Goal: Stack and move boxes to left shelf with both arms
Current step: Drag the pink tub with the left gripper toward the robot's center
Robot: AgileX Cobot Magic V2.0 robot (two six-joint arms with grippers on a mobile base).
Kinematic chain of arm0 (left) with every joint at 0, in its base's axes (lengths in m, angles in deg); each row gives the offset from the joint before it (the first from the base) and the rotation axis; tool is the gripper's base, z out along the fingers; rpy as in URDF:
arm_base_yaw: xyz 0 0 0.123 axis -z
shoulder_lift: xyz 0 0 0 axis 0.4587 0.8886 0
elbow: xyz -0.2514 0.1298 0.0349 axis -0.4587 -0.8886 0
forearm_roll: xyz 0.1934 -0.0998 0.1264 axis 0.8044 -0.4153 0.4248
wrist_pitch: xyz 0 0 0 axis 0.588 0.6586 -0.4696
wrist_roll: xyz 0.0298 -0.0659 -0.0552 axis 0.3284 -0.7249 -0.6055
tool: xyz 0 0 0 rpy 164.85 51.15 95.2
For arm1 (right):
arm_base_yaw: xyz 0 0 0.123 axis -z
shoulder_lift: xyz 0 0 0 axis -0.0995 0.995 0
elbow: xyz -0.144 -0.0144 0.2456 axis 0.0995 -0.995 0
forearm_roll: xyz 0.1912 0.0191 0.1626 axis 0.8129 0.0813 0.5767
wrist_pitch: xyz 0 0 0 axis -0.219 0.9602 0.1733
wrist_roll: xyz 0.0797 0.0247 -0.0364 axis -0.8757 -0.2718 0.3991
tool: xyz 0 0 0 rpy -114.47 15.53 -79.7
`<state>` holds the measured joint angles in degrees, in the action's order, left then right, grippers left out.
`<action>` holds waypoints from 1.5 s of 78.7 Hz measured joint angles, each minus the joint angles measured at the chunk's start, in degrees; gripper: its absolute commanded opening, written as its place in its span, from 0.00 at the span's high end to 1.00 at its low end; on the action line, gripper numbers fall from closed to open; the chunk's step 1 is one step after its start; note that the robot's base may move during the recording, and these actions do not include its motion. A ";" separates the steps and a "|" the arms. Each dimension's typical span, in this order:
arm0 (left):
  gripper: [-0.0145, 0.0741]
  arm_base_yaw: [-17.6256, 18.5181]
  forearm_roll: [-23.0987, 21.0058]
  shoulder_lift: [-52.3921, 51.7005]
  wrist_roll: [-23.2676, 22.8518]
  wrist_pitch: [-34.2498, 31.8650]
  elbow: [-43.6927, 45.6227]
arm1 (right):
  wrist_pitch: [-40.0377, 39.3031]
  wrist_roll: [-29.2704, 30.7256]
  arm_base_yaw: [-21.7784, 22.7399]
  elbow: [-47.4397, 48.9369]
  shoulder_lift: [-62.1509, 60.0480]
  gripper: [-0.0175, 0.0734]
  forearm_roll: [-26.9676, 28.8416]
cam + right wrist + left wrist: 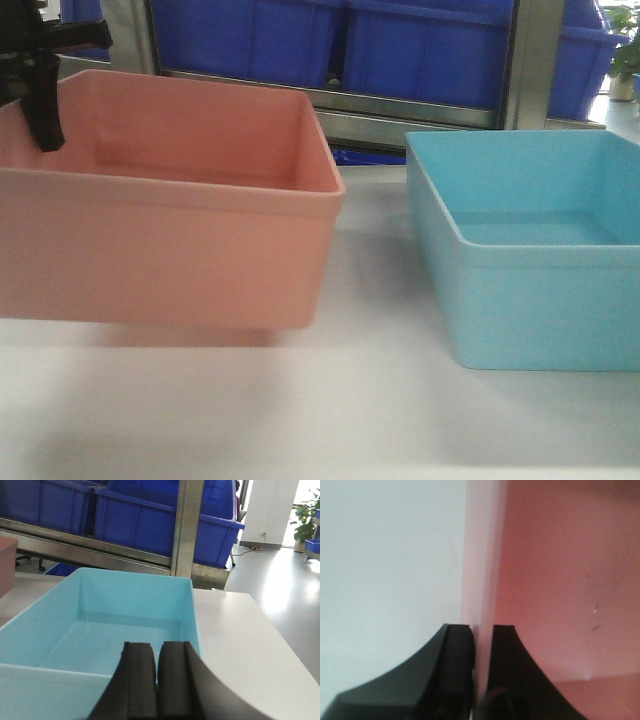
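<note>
— Background entry, please.
— Steel rack (186, 530) at the rear, carrying dark blue bins (300, 40), with the white bench (350, 420) in front. Which level serves as the left shelf cannot be told.
— Item one?
— Pink box (170, 240), left half of the bench, empty. The left gripper (479, 630) is clamped on its left wall, one finger outside and one inside. A shadow shows beneath the base, so the box looks lifted just clear of the bench and roughly level.
— Item two?
— Blue box (540, 300), right half of the bench, empty and resting flat. It sits apart from the pink box, with a strip of bench between them.
— And the other arm?
— Right gripper (157, 647), fingers pressed together and holding nothing, poised at the near wall of the blue box.
— Step in hand?
— Stacking, by my reading. The pink box is up on one arm and not yet nested in the blue.
— What does the next move need?
— Carry the pink box rightward over the blue. A one-wall hold invites tilt, so keep it level and match the corners before lowering. The right gripper must part its fingers and take a wall before both arms carry the stack to the shelf.
</note>
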<state>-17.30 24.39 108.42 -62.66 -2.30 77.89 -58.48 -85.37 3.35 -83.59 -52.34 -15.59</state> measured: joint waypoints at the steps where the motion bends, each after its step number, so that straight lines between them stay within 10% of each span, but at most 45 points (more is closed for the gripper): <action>1: 0.84 0.39 0.00 -0.14 -0.15 -0.31 -0.72 | 0.00 0.00 0.00 0.00 0.00 0.75 0.00; 44: 0.84 14.38 -4.06 -10.26 -6.30 -13.95 -23.60 | 0.00 0.00 0.00 0.00 0.00 0.75 0.00; 79: 0.83 16.13 -4.85 -10.35 -6.49 -16.87 -27.51 | 0.00 0.00 0.00 0.00 0.00 0.75 0.00; 100: 0.38 16.13 -6.13 -11.00 -6.16 -17.79 -27.55 | 0.00 0.00 0.00 0.00 0.00 0.75 0.00; 118: 0.36 16.13 -6.05 -15.81 -2.10 -18.99 -27.55 | 0.00 0.00 0.00 0.00 0.00 0.75 0.00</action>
<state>-1.17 18.34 92.61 -64.76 -21.29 50.35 -58.48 -85.37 3.35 -83.59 -52.34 -15.59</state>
